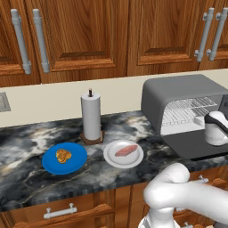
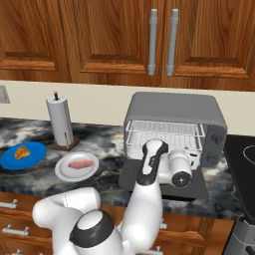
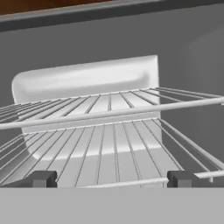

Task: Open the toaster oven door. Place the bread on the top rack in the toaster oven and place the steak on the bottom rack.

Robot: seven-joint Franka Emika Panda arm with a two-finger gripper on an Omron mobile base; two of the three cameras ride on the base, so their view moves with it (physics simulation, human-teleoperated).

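Observation:
The grey toaster oven (image 1: 178, 89) (image 2: 174, 107) stands open on the counter, and its dark door (image 1: 196, 144) (image 2: 130, 180) lies flat in front of it. Inside are the top rack (image 1: 191, 105) (image 3: 109, 109) and the bottom rack (image 1: 178, 118) (image 3: 109, 153), both bare. My gripper (image 3: 111, 179) is open just above the door, at the oven mouth, pointing in with nothing between its fingers. The golden bread (image 1: 63, 155) (image 2: 22, 152) lies on a blue plate (image 1: 51, 165). On a white plate (image 1: 111, 156) to its right rests the pink steak (image 1: 126, 150) (image 2: 79, 164).
A paper-towel roll (image 1: 91, 116) stands upright behind the two plates. A dark stovetop (image 2: 241, 164) lies to the right of the oven. Wooden wall cabinets (image 2: 149, 40) hang above the counter, and drawers run below its front edge.

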